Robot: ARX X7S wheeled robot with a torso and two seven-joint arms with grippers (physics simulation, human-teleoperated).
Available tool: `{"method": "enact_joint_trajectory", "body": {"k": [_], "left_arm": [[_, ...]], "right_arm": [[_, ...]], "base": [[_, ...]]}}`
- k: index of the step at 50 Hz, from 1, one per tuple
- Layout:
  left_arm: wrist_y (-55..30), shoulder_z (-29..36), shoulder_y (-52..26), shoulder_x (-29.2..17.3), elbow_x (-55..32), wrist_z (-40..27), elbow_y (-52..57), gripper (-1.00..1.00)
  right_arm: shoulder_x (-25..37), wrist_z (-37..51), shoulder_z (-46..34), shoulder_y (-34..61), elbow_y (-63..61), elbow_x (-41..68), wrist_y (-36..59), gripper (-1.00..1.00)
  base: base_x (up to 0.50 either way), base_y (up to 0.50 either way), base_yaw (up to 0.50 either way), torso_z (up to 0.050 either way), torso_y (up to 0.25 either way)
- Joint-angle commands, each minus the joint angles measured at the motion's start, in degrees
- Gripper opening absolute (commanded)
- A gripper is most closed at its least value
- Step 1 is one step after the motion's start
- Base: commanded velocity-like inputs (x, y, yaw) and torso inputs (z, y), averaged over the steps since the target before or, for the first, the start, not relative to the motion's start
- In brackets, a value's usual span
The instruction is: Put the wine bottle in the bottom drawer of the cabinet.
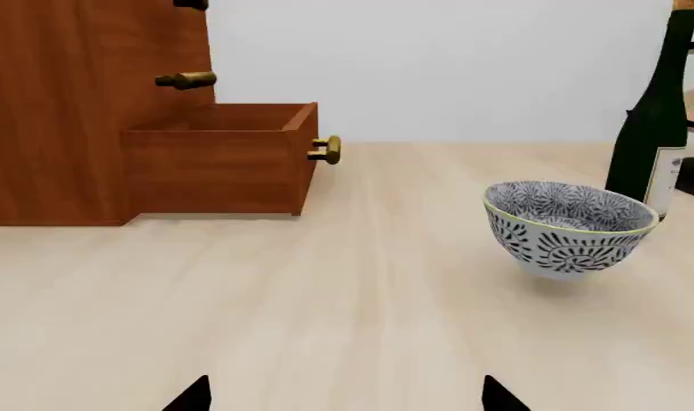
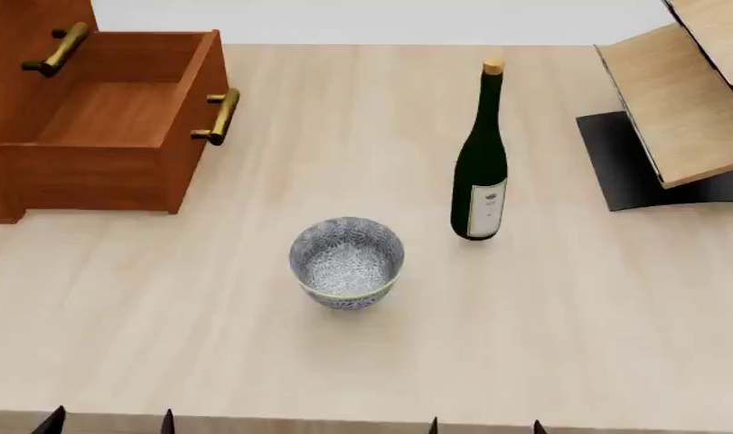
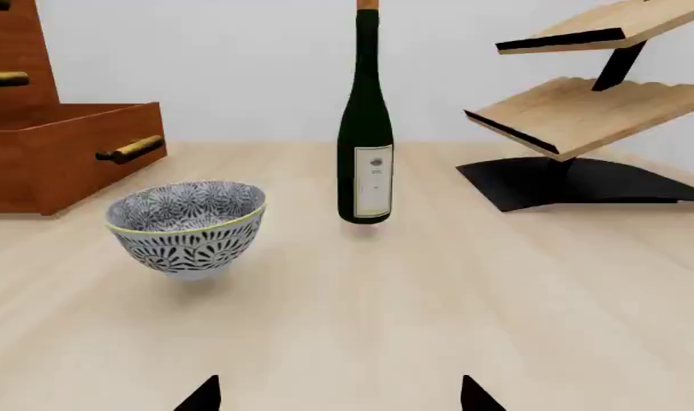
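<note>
- A pale wooden table [image 2: 559, 344] fills the scene, smooth and unbroken, with a plain light wall behind; it looks level and offers a firm base for anything stood on it.
- The wine bottle [image 2: 481, 163] stands upright on that table, well apart from the cabinet [image 2: 11, 23] and its pulled-out bottom drawer [image 2: 113, 127], with a patterned bowl [image 2: 345, 262] near it on the drawer side and toward the robot.
- On the bottle's far side from the drawer sits a light wood rack [image 2: 686, 99] on a black base.
- The bottle is likely stiff, fairly heavy glass, slick and breakable, and top-heavy when tipped; the wide body around the label [image 3: 373, 181] seems the surest place to grasp, not the thin neck.
- The right gripper [image 3: 337, 396] and left gripper [image 1: 344, 396] show only as dark fingertips spread wide apart at the near table edge, holding nothing.
- The drawer is empty and open at the top.
</note>
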Motion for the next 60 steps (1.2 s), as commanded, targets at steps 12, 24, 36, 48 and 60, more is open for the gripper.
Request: {"method": "enact_joint_trajectory", "body": {"k": [12,24,36,48,60], "left_arm": [[-0.5,4.6,-4.24,-2.04,-0.87,-3.28,-3.32,1.0],[-4.47,5.4,-4.39,-2.4,-0.59,-4.71,0.86,1.0],[-4.47,5.4,-4.39,-2.4,-0.59,-4.71,0.86,1.0],[-4.47,5.4,-4.39,-2.4,-0.59,-4.71,0.86,1.0],[-6.41,5.57,-4.82,-2.53,-0.77,-4.77,1.94,1.0]], "right_arm": [[2.91,4.35,-4.17,0.62,2.78,-1.18,-2.9,1.0],[3.85,5.2,-5.53,0.81,2.68,0.28,-1.99,1.0],[4.65,6.14,-6.52,0.9,2.69,1.1,-2.01,1.0],[5.39,7.01,-7.43,0.99,2.7,1.85,-2.04,1.0],[6.21,7.42,-8.24,1.15,1.28,3.12,-0.79,1.0]], "base": [[0.0,0.0,0.0,0.0,0.0],[0.0,0.0,0.0,0.035,0.036],[0.0,0.0,0.0,0.05,0.056],[0.0,0.0,0.0,0.05,0.057],[0.0,0.0,0.0,0.05,0.056]]}}
